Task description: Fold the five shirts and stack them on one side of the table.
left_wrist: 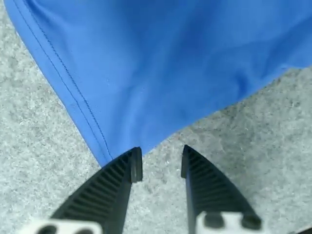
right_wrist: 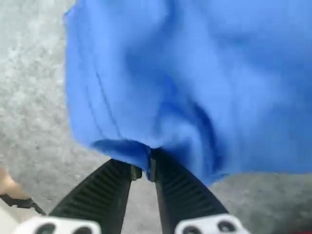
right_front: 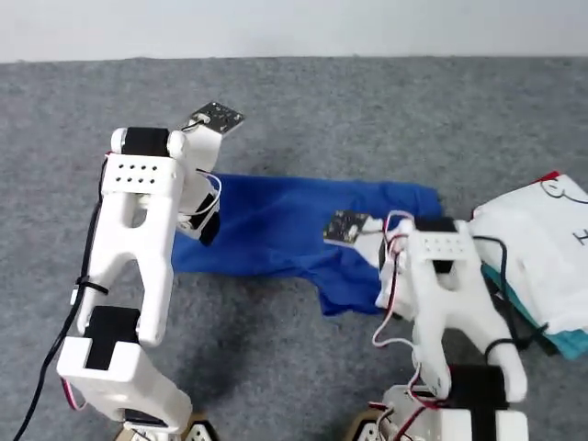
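While the blue shirt lies spread across the middle of the tabletop, the task looks partway at best. The shirt is a wide, wrinkled band with a flap sticking out toward the near edge under the right arm, so it is not a neat packet yet. The right gripper has its fingers pressed together on a bunched fold at the shirt's near edge, pinching cloth. The left gripper sits just off the shirt's hemmed corner, fingers spread with nothing between them, one tip right at the hem. A pile of other shirts lies at the right edge: white on top, teal under it, a bit of red. The count is unclear, and I can't tell if they are folded or waiting. Judgement: the blue one is mid-fold and needs more folds, then a move onto the stack. At least this shirt is left, likely more.
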You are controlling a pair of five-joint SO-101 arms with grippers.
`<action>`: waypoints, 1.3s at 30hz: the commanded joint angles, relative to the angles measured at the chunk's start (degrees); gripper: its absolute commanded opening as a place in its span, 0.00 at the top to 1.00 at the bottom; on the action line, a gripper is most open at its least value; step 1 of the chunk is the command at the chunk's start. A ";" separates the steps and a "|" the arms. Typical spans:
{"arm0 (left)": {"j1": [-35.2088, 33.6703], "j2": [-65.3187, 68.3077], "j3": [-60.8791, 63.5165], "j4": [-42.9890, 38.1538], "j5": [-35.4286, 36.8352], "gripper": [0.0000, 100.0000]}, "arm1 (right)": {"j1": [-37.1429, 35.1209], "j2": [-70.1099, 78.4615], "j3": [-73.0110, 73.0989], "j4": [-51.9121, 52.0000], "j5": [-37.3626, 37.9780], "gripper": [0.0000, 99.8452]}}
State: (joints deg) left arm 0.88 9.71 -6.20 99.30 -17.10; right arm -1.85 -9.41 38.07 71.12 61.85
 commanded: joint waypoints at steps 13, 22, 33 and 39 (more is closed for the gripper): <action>0.00 -2.73 -0.22 1.41 -0.44 0.86 | 0.22 16.92 -28.31 2.15 0.26 0.99; 0.00 -2.73 -0.13 1.41 -0.44 0.86 | 0.04 34.59 -47.82 2.07 0.26 0.99; 0.00 -2.64 -0.13 1.41 -0.44 0.86 | 0.31 46.90 -65.14 2.68 -3.60 0.99; 0.00 -2.64 -0.13 1.41 -0.44 0.86 | 0.31 49.10 -66.90 1.63 -4.13 0.98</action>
State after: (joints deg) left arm 0.88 9.71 -6.20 99.30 -17.10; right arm -1.93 39.12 -26.37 73.32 58.51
